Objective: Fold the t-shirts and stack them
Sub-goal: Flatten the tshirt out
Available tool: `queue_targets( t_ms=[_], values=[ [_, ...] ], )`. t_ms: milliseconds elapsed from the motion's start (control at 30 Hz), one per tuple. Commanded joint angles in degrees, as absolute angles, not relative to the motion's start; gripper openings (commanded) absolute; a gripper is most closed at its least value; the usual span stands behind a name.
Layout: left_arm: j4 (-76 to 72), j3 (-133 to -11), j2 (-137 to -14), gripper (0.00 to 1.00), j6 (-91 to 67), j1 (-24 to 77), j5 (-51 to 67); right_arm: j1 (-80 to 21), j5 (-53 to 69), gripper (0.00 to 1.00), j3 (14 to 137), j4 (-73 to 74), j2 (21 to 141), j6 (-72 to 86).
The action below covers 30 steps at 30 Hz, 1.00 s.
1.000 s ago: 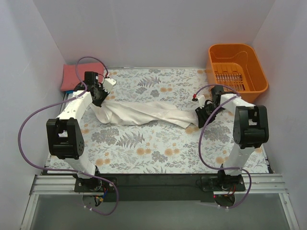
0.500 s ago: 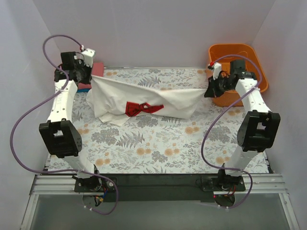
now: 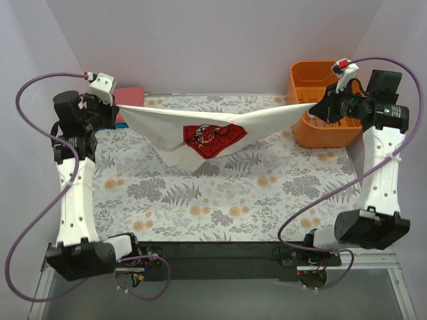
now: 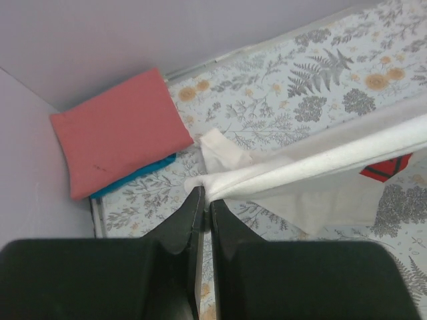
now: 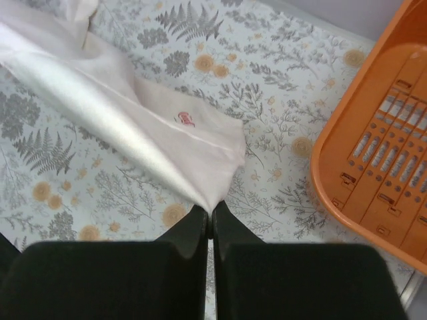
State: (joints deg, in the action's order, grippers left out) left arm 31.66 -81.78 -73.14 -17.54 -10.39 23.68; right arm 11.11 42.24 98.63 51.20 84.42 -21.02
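Top external: shirt (image 3: 200, 130) just hoisted taut, clamped by left gripper (image 3: 117, 107) at ten o'clock, right gripper (image 3: 315, 107) at two; spreading likely comes next.

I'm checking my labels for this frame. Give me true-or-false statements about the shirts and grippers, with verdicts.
1. The left gripper and right gripper are shut on the white t-shirt. True.
2. The white t-shirt lies flat on the table cover. False: it hangs stretched between the grippers, over the table cover.
3. The salmon-red shirt lies on the blue shirt. True.
4. The orange basket holds a shirt. False: none shows inside it.
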Motion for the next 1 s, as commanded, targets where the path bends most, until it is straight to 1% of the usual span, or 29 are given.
queue_targets(
  t_ms=[0,67,100,233,367,500,533,600,633,667,700,733,767,800,833,867,900,933,967],
  values=[
    [26.29,-78.76,-61.28,0.0,-16.6,-11.34,22.25,12.04,40.62,0.01,99.84,49.67,73.95,-13.55],
    [24.26,-78.31,-57.33,0.0,-17.92,-11.34,20.75,12.04,36.05,0.01,100.28,44.67,70.94,-8.21],
    [23.74,-78.75,-56.7,0.0,-18.71,-11.34,20.31,12.04,34.73,0.01,100.63,42.82,68.58,-6.78],
    [20.31,-82.17,-56.69,0.0,-19.86,-11.34,19.24,12.13,28.14,0.01,103.35,33.42,66.45,-0.45],
    [18.81,-83.67,-60.28,0.0,-20.39,-11.34,21.62,12.04,30.93,0.01,103.27,26.12,68.64,3.6],
    [18.11,-87.97,-68.45,0.0,-21.7,-11.25,22.41,11.52,34.01,0.01,102.56,18.57,75.38,6.24],
    [17.06,-89.02,-73.34,0.0,-21.8,-11.25,22.41,10.21,33.4,0.01,103.26,17.15,77.06,6.33],
    [15.31,-93.85,-78.55,0.0,-22.32,-10.72,21.28,9.23,33.4,0.01,107.91,15.04,82.77,6.24],
    [13.81,-95.87,-83.53,0.0,-22.85,-10.64,20.92,8.71,33.31,0.01,110.19,12.94,84.88,6.33],
    [11.36,-98.06,-86.54,0.0,-23.81,-10.29,20.74,7.83,32.88,0.01,116.48,12.14,89.34,7.2],
    [9.95,-103.65,-89.18,0.0,-24.95,-10.11,20.05,7.47,32.61,0.01,119.67,10.3,91.56,7.73],
    [8.02,-107.19,-95.21,0.0,-25.92,-10.02,20.39,7.04,31.65,0.01,123.71,9.41,93.93,8.52],
    [7.22,-111.05,-98.14,0.0,-26.71,-9.85,20.74,6.86,30.86,0.01,127.14,8.1,98.04,10.27],
    [6.51,-120.58,-100.96,0.0,-29.24,-9.58,20.05,6.68,29.98,0.01,133.96,6.87,99.91,10.98],
    [5.46,-125.2,-104.29,0.0,-30.57,-9.49,20.21,6.59,27.88,0.01,136.64,3.03,101.58,12.2],
    [4.93,-130.55,-109.11,0.0,-31.98,-9.49,20.3,6.59,26.64,0.01,138.58,0.9,103.52,13.96],
    [3.62,-134.43,-111.42,0.0,-33.04,-9.49,20.13,6.5,25.24,0.01,139.56,-2.08,103.62,14.76],
    [-1.44,-139.17,-112.84,0.0,-35.74,-9.49,18.13,6.33,22.27,0.01,138.18,-5.85,103.27,14.94],
    [-5.06,-139.31,-113.46,0.0,-36.9,-9.49,17.15,6.15,20.58,0.01,136.08,-12.59,101.36,14.94]
  ],
)
